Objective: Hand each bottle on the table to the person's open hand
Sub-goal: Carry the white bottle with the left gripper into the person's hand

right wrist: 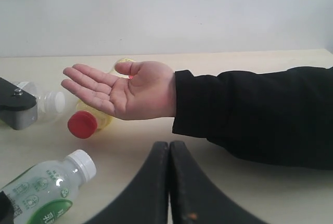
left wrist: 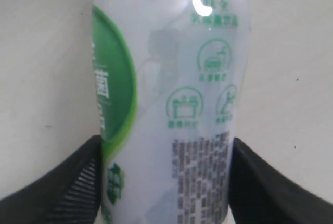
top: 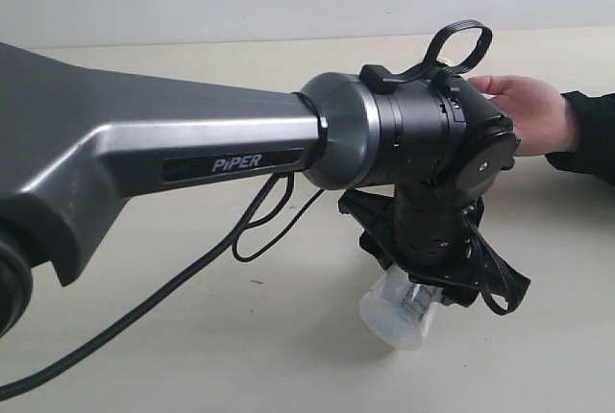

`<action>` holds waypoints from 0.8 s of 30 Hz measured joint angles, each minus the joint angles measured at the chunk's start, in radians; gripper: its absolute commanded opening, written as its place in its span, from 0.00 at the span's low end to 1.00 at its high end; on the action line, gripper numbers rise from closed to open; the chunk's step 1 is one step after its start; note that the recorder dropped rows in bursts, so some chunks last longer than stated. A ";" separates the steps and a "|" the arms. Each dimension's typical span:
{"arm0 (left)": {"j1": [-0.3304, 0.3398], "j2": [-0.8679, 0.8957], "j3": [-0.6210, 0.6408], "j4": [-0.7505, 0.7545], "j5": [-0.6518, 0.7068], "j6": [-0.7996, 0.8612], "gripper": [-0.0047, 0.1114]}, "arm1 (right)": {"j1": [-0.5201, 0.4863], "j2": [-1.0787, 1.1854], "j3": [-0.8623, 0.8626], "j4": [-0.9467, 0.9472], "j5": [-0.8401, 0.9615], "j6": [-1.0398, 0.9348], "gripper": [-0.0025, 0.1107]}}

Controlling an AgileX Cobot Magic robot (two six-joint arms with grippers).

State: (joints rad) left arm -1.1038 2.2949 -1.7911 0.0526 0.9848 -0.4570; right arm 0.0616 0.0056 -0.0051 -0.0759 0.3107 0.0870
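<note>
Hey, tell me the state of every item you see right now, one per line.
Left end effector: shut on green-label bottle.
Green-label bottle: gripped, white cap on.
Right end effector: shut, empty.
Person's hand: open, palm up, empty.
Yellow bottle: lying down, red cap on.
Clear bottle: lying down, white cap on.

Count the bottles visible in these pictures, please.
3. A white-green bottle sits between the left fingers. A yellow bottle with a red cap lies partly hidden by the open hand. A clear bottle lies near it. Others may be hidden.
</note>
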 measured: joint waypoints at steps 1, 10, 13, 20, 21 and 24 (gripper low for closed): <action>0.000 0.000 0.000 0.000 0.000 0.000 0.04 | 0.000 0.000 0.000 0.000 0.000 0.000 0.02; 0.000 0.000 0.000 0.002 0.004 0.031 0.04 | 0.000 0.000 0.000 0.000 0.000 0.000 0.02; 0.000 0.000 0.000 0.004 0.007 0.046 0.04 | 0.000 0.000 0.000 0.000 0.000 0.000 0.02; 0.000 -0.071 0.000 0.002 0.026 0.056 0.04 | 0.000 0.000 0.000 0.000 0.000 0.000 0.02; 0.000 -0.091 0.000 0.002 0.026 0.054 0.04 | 0.000 0.000 0.000 0.000 0.000 0.000 0.02; 0.000 -0.147 0.000 0.000 0.026 0.042 0.04 | 0.000 0.000 0.000 0.000 0.000 0.000 0.02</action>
State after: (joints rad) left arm -1.1038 2.1475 -1.7911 0.0524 1.0112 -0.4150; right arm 0.0616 0.0056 -0.0051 -0.0759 0.3107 0.0870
